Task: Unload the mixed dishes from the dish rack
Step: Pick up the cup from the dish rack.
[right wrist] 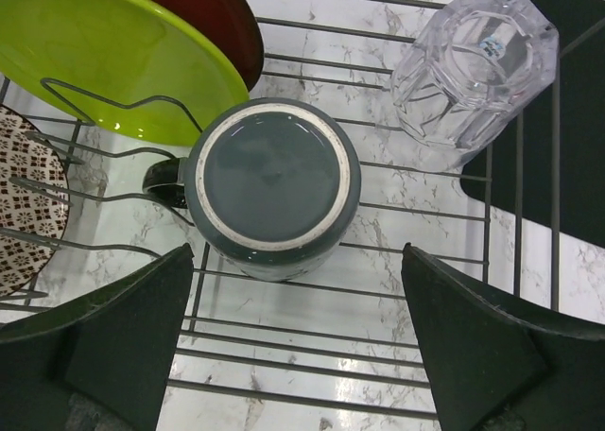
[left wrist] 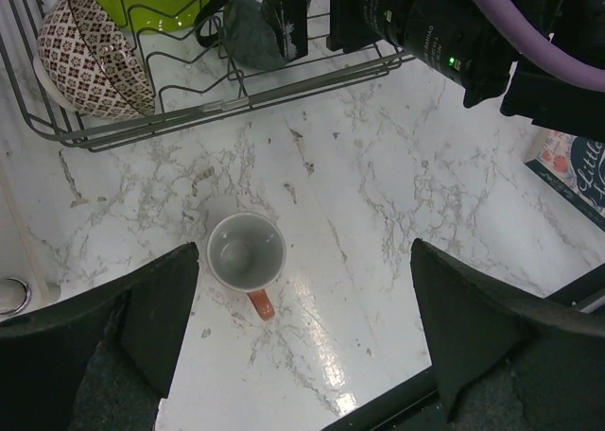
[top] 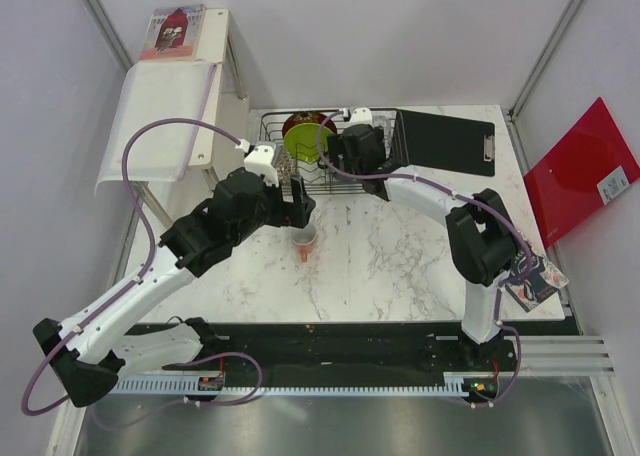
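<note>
Right gripper [right wrist: 298, 341], jaws apart, above inverted dark grey mug [right wrist: 269, 181] at counter's far edge: rigid, glazed (probably slippery); grip across its body.

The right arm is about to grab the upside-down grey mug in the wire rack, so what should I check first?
1. Right gripper open: ok.
2. Dark grey ceramic mug lined up with it: ok.
3. Clear faceted glass apart from mug: ok.
4. Lime-green round plate off the mug: cannot tell.
5. Orange-red cup standing free on white marble table, left gripper open above: ok.
</note>
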Robot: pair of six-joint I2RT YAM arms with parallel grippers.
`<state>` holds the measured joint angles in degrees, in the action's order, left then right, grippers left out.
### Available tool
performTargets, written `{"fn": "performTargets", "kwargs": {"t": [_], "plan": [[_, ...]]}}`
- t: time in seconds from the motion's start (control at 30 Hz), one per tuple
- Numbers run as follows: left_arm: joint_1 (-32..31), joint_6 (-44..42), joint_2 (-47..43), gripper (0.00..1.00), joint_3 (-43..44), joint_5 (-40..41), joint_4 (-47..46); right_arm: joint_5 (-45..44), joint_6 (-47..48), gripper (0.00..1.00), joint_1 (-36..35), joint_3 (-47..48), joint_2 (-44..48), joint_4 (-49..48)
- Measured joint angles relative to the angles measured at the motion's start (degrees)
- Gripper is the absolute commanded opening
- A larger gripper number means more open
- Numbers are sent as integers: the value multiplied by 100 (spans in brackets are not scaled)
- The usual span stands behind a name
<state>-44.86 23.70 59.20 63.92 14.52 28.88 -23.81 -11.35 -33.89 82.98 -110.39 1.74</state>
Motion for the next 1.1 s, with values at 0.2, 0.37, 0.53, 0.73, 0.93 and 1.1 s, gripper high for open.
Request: {"fn": "performTargets", "kwargs": {"t": [0.2,0.37,0.53,0.73,0.93,1.1], "plan": [[0,-2,-13,99,-186,0,-63,127,293,98,26,214,-310,-162],[0,-2,-33,99,-249,0,-74,186,437,98,48,507,-540,-275],[0,-2,-46,99,-304,2,-109,310,461,98,116,623,-772,-328],[0,-2,-46,99,-380,2,-140,396,411,98,149,704,-975,-348],[0,-2,-44,99,-437,0,-160,463,367,97,138,844,-1088,-345],[0,-2,-44,99,-444,0,-168,466,310,77,138,868,-1108,-323]]}}
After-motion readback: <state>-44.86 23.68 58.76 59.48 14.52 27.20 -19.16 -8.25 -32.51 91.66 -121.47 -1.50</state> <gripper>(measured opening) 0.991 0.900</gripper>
